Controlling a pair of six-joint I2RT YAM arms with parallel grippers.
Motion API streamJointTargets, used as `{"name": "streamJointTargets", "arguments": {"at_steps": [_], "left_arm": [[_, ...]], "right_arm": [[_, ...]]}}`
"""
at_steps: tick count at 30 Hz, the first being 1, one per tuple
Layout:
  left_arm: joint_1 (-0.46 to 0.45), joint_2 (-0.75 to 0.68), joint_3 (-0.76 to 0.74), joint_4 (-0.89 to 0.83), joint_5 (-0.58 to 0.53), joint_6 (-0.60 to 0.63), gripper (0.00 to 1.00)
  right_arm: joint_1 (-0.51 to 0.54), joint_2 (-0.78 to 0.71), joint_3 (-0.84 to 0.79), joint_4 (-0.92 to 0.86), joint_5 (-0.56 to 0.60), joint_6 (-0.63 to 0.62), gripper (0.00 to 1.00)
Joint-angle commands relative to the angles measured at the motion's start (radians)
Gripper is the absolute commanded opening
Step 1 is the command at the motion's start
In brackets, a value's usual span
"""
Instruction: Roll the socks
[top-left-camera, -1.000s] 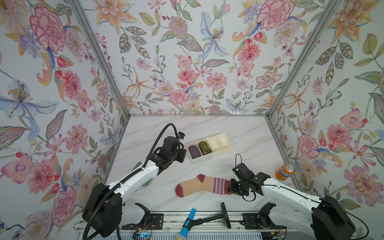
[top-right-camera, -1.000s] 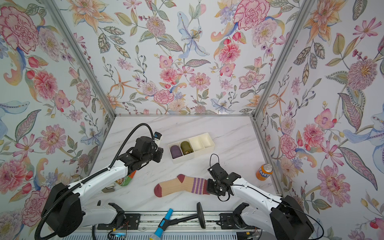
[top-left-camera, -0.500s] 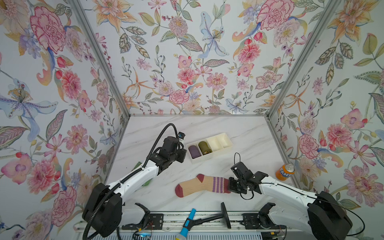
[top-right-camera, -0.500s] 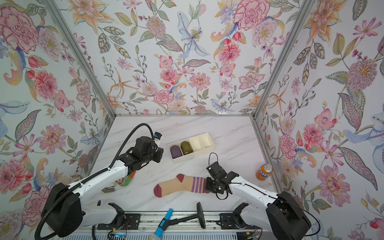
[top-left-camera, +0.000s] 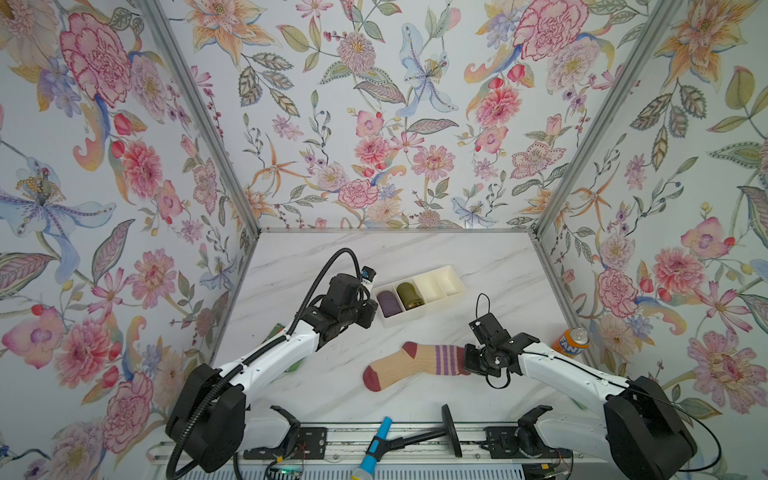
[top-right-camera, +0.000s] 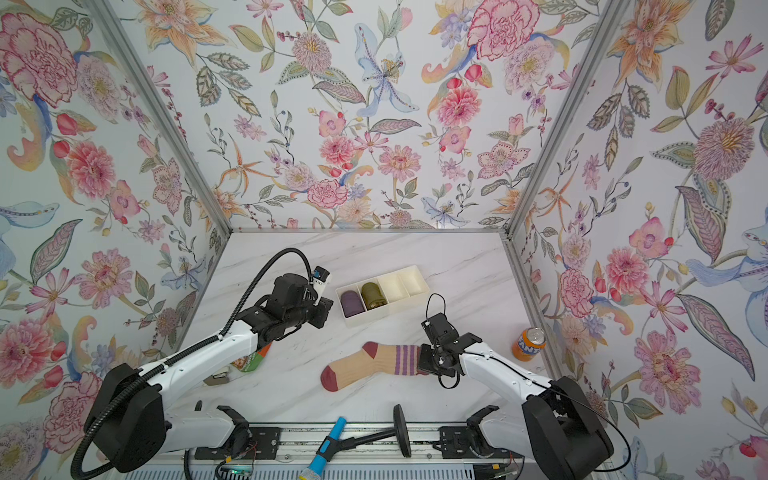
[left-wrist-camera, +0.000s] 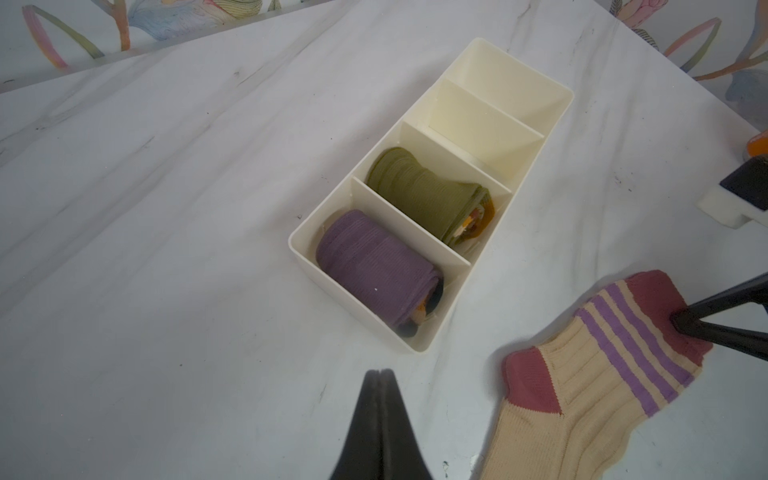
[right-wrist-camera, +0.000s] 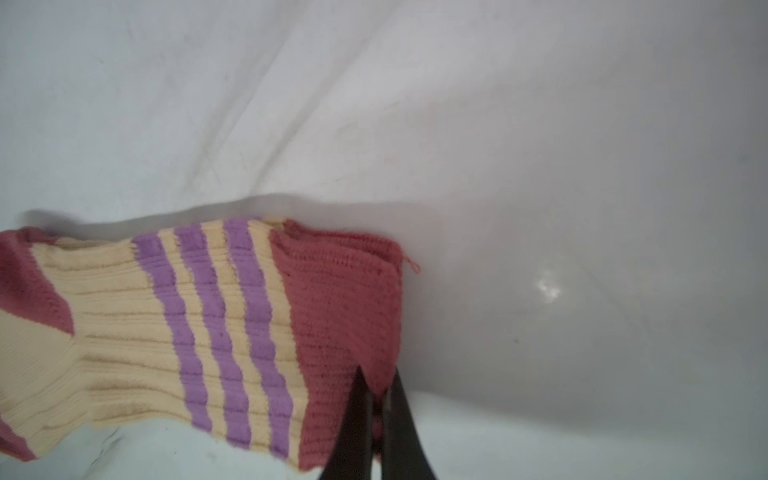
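Our right gripper (right-wrist-camera: 376, 386) pinches the maroon cuff of the socks (top-left-camera: 409, 365), lower centre in both top views; our left gripper (left-wrist-camera: 378, 376) hangs closed and empty beside the tray (top-left-camera: 419, 311).

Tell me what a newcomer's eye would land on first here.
The striped socks lie flat at the front centre of the table, the right gripper shut on their maroon cuff. Behind them, a cream tray holds a purple roll and an olive roll, two compartments empty. The left gripper hangs shut near the tray, holding nothing.
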Motion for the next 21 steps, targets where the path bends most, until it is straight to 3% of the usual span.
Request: {"name": "streamJointTargets", "arguments": {"at_steps": [1,7,13,21], "left_arm": [[-0.06,0.034,-0.015,0.037,0.047,0.008,0.03],[-0.153,0.119,0.002,0.08,0.072,-0.002,0.0],[-0.218,0.165,-0.002,0.124,0.083,-0.003,0.0],[-0.277,0.215,-0.026,0.183,0.06,-0.002,0.0]], "right_arm": [[-0.027,0.016,0.029,-0.059,0.037,-0.071,0.0],[-0.077,0.03,0.057,-0.057,0.029,-0.128,0.0],[-0.157,-0.03,0.064,-0.062,-0.065,-0.147,0.24],[-0.2,-0.158,-0.015,-0.089,-0.157,-0.087,0.29]]}}
